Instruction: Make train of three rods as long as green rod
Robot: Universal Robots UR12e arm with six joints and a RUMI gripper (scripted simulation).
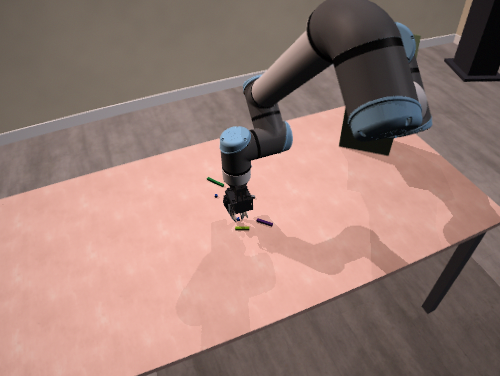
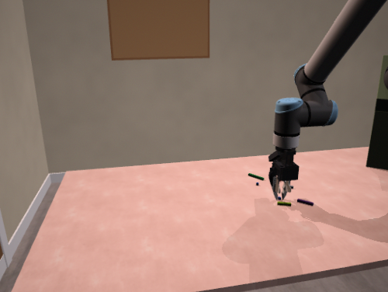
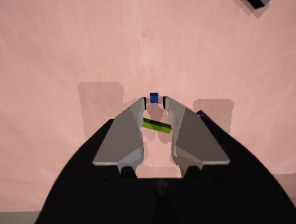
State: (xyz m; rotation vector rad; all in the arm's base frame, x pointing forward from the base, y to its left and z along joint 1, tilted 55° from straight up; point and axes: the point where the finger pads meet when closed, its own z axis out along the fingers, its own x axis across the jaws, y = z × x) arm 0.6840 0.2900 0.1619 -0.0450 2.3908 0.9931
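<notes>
Dim, diffuse light; soft shadows; small details blurred.

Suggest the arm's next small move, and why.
Probably close the pincer gently: the small blue rod appears centred between its fingertips, with a narrow gap showing on each side in the wrist view, so it seems lined up but not yet gripped.
</notes>
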